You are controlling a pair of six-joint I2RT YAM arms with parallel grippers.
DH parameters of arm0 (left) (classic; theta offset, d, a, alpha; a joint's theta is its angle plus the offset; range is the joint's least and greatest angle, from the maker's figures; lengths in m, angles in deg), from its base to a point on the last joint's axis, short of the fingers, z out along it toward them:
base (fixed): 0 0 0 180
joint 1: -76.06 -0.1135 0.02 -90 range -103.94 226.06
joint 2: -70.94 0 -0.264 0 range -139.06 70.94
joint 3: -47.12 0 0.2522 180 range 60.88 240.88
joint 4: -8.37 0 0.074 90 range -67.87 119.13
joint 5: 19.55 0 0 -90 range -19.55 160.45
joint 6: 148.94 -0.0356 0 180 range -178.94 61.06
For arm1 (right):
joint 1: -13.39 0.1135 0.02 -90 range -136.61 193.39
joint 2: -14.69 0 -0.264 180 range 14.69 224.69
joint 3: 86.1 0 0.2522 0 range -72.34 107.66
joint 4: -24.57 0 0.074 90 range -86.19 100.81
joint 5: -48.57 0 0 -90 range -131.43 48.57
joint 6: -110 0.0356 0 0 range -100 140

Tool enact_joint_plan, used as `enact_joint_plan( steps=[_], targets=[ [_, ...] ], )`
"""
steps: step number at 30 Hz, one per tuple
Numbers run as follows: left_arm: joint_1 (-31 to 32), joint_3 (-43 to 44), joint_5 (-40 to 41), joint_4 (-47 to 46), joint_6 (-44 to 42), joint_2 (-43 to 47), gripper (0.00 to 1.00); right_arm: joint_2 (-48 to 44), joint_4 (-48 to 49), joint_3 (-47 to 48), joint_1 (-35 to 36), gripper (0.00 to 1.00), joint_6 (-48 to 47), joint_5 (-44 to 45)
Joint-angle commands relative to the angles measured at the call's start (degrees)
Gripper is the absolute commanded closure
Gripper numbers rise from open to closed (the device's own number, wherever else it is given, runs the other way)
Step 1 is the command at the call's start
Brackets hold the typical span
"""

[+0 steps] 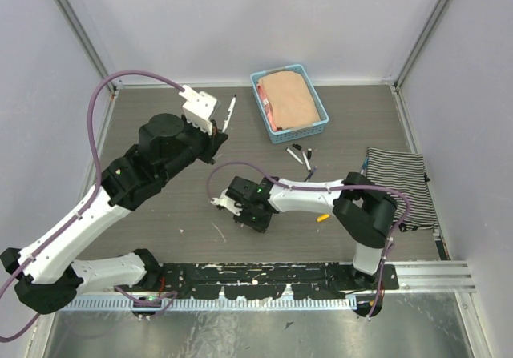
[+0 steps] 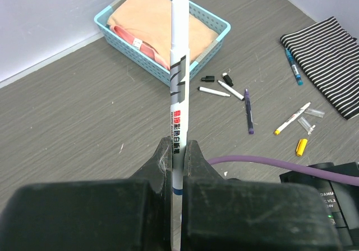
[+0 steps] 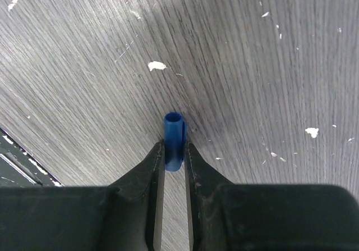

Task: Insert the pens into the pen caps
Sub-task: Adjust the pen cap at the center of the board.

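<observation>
Bimanual pen-capping scene on a dark wood-grain table (image 1: 361,126). Left gripper (image 2: 178,150) is raised above the table and clenched on a white pen (image 2: 178,65), whose printed barrel projects well beyond the fingertips, away from the wrist. Right gripper (image 3: 174,150) sits low over the table with its fingers pressed against both sides of a blue pen cap (image 3: 174,133), the cap's open end facing away from the wrist; whether the cap touches the table cannot be told. Loose items lie between the blue basket (image 1: 298,131) and the striped cloth (image 1: 401,182): two white pens (image 2: 213,91), a purple pen (image 2: 248,112), a yellow-tipped pen (image 2: 291,119), a yellow cap (image 2: 302,146) and two black caps (image 2: 208,78). A teal pen (image 2: 293,65) rests beside the striped cloth.
</observation>
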Motion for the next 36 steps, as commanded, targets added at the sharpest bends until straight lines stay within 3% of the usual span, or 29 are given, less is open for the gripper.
enact_joint_plan(
  steps=[1, 7, 11, 15, 20, 25, 31, 36],
  targets=[
    [-0.22, -0.52, 0.36, -2.51, -0.17, 0.19, 1.00, 1.00, -3.25, 2.60, 0.50, 0.80, -4.22, -0.92],
    [-0.50, -0.46, 0.20, -2.43, -0.17, 0.07, 1.00, -1.91, -1.55, 1.42, 0.48, 0.49, -3.37, 0.58],
    [-0.83, -0.31, 0.12, -2.29, -0.17, 0.25, 1.00, -7.03, 0.21, 0.91, 0.52, 0.39, -0.72, 2.44],
    [-2.08, -0.37, 0.30, -2.46, -0.17, 1.46, 1.00, -13.22, 4.10, -1.61, 0.51, 0.36, 8.18, 6.55],
    [-3.33, -0.78, 0.11, -2.78, 0.14, 2.13, 1.00, -20.32, 8.91, -6.32, 0.74, 0.36, 30.92, 13.66],
    [-3.92, -0.53, -0.79, -2.60, 0.51, 1.85, 1.00, -24.02, 4.32, -7.32, 4.07, 0.36, 61.13, 25.45],
    [-4.93, -0.59, -0.39, -2.65, 0.47, 2.43, 1.00, -18.26, -9.88, -1.66, 11.45, 0.31, 95.76, 37.67],
    [-5.94, -0.70, -0.75, -2.86, 0.72, 3.16, 1.00, -10.61, -18.91, 2.80, 12.51, 0.29, 117.62, 34.29]
  ],
)
